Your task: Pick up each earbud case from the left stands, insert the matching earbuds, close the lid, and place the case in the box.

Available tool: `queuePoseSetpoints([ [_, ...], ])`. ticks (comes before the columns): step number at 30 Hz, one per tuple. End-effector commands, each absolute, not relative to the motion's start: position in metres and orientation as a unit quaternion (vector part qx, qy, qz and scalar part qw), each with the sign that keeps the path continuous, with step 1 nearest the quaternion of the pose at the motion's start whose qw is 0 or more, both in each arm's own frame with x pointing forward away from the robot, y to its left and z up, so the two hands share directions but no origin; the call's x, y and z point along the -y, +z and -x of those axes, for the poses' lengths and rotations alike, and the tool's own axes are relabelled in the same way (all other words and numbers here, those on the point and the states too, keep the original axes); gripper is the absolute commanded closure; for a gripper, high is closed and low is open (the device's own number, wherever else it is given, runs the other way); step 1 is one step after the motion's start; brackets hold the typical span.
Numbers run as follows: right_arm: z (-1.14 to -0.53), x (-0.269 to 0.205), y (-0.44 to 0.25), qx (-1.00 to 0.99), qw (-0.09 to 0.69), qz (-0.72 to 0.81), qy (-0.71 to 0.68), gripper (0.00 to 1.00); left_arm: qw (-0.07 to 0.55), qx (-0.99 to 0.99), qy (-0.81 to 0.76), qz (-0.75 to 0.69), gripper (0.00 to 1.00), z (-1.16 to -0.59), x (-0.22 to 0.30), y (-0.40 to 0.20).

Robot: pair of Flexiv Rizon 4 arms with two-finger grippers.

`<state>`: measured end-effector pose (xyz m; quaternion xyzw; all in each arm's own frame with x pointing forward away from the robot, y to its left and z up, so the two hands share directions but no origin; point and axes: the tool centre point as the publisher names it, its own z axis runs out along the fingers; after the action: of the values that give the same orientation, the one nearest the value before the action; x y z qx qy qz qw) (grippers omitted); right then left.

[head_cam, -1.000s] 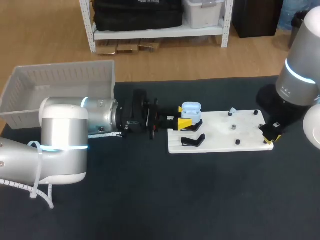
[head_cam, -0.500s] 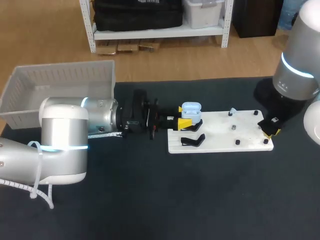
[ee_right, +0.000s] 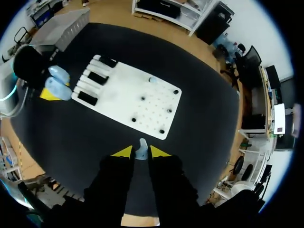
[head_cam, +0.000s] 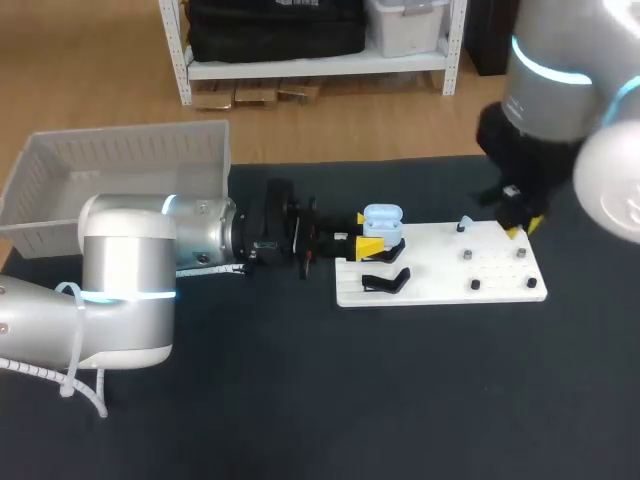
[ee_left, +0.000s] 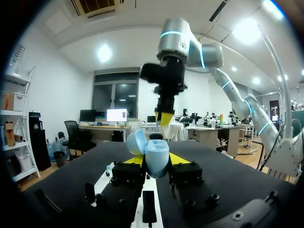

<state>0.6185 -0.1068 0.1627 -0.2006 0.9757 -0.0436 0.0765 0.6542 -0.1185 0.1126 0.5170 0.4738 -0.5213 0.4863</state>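
Note:
My left gripper (head_cam: pixel 370 233) is shut on a light blue earbud case (head_cam: pixel 382 220), whose lid stands open, just over the left end of the white board (head_cam: pixel 440 285). In the left wrist view the case (ee_left: pixel 155 156) sits between the yellow fingertips (ee_left: pixel 179 158). My right gripper (head_cam: pixel 521 224) hangs above the board's far right corner. In its own view the right gripper (ee_right: pixel 141 153) is shut on a small light blue earbud (ee_right: pixel 141 148), high over the table. A second earbud (head_cam: pixel 465 222) stands on the board.
Black case stands (head_cam: pixel 385 282) occupy the board's left end, with small black pegs (head_cam: pixel 476 284) on its right half. A grey bin (head_cam: pixel 120 170) sits at the far left of the table. Dark mat surrounds the board.
My right arm has risen and swung from the board's near right edge toward its far right corner. The left arm and the case have stayed put.

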Motion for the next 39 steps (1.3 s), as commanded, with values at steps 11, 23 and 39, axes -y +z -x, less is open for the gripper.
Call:
queuePoseSetpoints([
  [11,-0.603,0.013,0.188,-0.975,0.027,0.216,-0.037,1.00,0.489,-0.474,-0.520,-0.516,1.00,-0.653,0.119,0.112],
  [23,-0.602,0.010,0.187,-0.975,0.028,0.218,-0.033,1.00,0.489,-0.474,-0.520,-0.516,1.00,-0.653,0.119,0.112],
  [39,-0.618,-0.036,0.200,-0.999,-0.019,-0.021,-0.016,1.00,0.489,-0.474,-0.520,-0.516,1.00,-0.653,0.119,0.112],
])
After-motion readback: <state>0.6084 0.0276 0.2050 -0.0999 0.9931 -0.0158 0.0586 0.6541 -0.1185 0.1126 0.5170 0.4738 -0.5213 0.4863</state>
